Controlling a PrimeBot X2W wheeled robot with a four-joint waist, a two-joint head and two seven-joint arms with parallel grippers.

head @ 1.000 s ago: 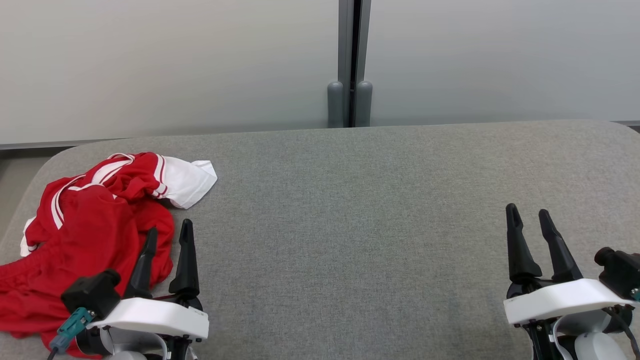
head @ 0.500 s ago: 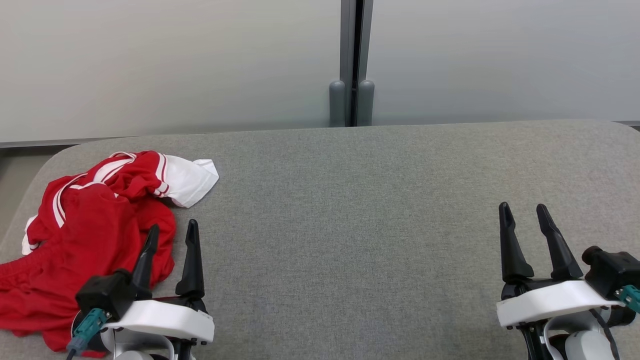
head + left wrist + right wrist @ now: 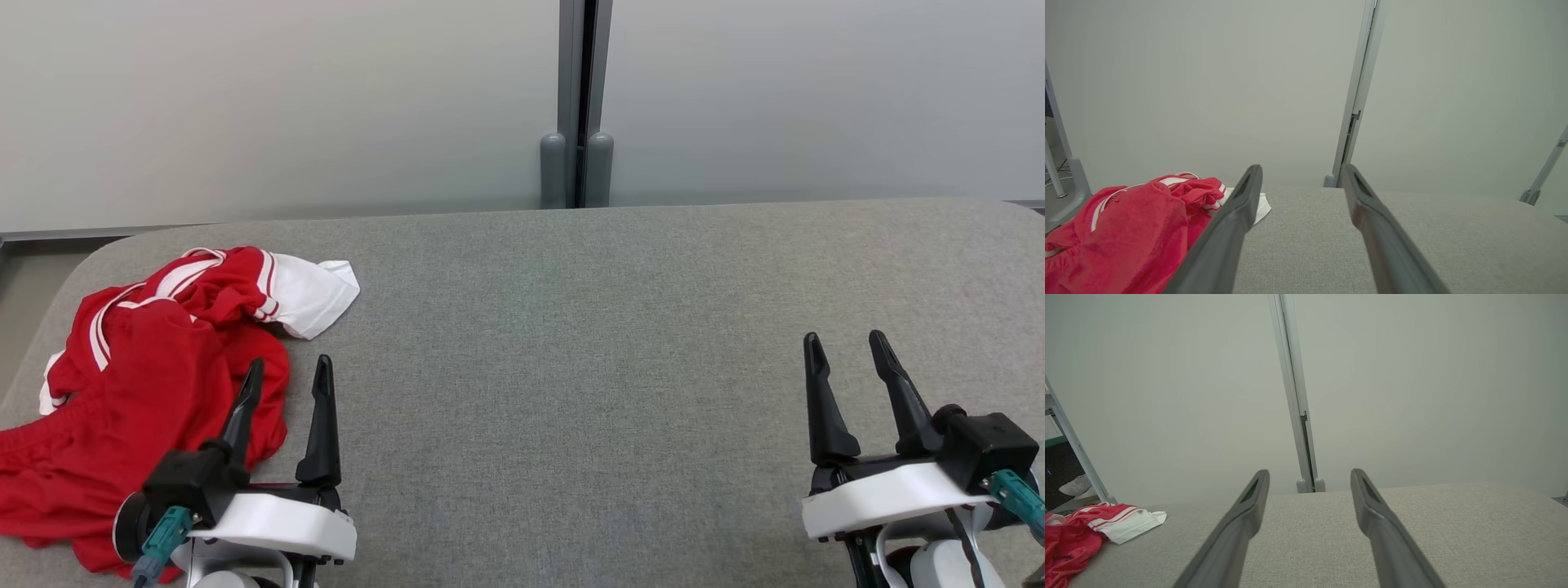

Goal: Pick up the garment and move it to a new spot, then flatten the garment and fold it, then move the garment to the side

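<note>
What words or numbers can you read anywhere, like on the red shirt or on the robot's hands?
No words, numbers or signs can be read anywhere.
The red and white garment shows only white stripes; it lies crumpled, so its folds could hide a print.
The left gripper and right gripper are plain, with no label.
The grey table and the pale wall carry no writing.
</note>
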